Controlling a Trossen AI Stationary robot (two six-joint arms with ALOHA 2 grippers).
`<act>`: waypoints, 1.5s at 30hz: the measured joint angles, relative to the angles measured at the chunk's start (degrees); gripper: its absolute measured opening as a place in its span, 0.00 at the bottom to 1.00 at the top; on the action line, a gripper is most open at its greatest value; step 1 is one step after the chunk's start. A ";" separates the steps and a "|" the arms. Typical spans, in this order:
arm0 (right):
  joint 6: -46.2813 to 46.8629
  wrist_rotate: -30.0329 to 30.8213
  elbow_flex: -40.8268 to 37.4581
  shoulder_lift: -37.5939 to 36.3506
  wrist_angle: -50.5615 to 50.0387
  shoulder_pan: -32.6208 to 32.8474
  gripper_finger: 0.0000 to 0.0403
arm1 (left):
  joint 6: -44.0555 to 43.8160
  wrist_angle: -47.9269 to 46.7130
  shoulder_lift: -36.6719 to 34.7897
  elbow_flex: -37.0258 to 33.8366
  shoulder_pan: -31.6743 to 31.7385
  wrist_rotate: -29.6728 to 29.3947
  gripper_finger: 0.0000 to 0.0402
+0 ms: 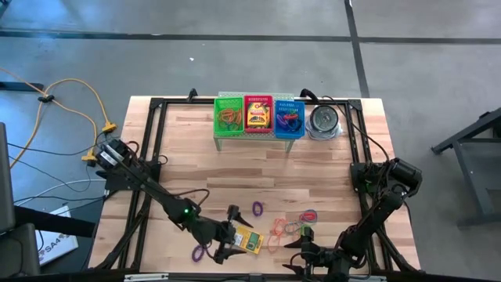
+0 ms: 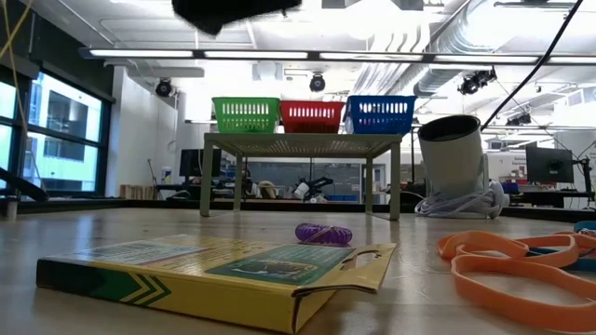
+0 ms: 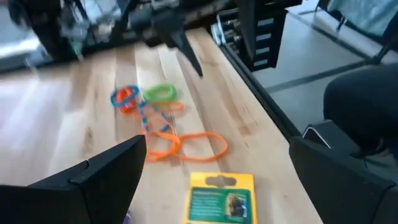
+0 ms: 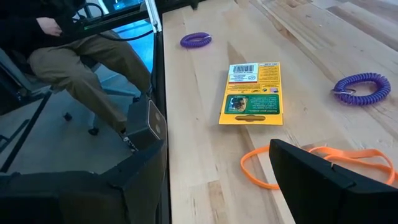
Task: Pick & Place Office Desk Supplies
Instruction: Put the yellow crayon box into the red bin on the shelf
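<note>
Your left gripper hangs wide open, empty, just over the crayon box near the table's front edge. Right gripper open too, right of the box, past the bands.

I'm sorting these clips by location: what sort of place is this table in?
Probably an industrial lab or workshop, not a home. The low view shows exposed silvery ceiling ducts and long strip lights; from above, the pale wooden table stands on a grey concrete floor with a yellow cable trailing.
</note>
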 joint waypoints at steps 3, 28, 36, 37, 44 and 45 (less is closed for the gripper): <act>0.04 -0.09 0.01 0.00 0.00 0.00 0.68 | -7.27 1.13 1.61 -0.02 0.00 0.09 0.97; 0.40 -0.27 0.01 0.00 0.02 0.04 0.68 | -6.39 0.21 2.20 -7.47 -0.59 2.85 0.97; 0.38 -1.09 0.01 0.00 0.04 0.00 0.68 | -4.29 13.29 2.20 -15.98 -0.25 4.31 0.97; 0.36 -1.09 0.01 0.00 0.02 0.00 0.68 | -4.68 13.62 2.20 -16.50 -0.22 4.30 0.97; 0.01 -0.48 0.01 0.00 0.02 0.00 0.68 | -5.55 15.89 3.45 -17.66 -0.20 4.45 0.97; 0.00 -0.26 0.01 0.00 0.02 0.00 0.68 | -5.55 16.60 4.22 -17.66 -0.20 4.60 0.97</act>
